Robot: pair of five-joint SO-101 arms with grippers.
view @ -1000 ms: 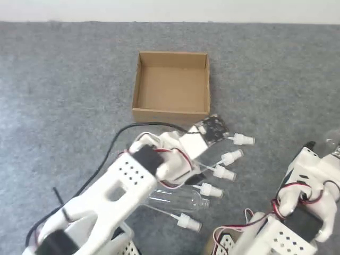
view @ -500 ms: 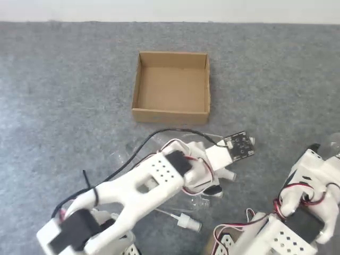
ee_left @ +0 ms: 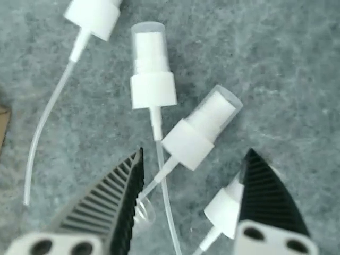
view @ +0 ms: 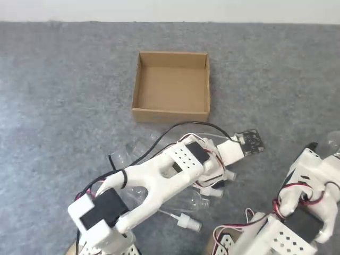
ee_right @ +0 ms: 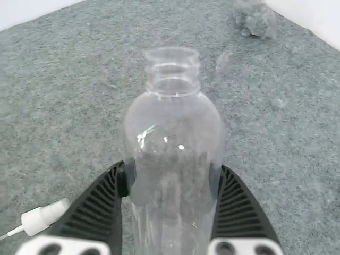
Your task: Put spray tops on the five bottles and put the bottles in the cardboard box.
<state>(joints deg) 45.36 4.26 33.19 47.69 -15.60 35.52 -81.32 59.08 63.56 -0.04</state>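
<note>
A clear bottle, uncapped, is gripped round its body by the right gripper. The left gripper is held wide open over the spray tops, which lie loose on the carpet near the empty box. A top is judged light and stiff, its tube thin and bendy. It is best taken by the white collar.
</note>
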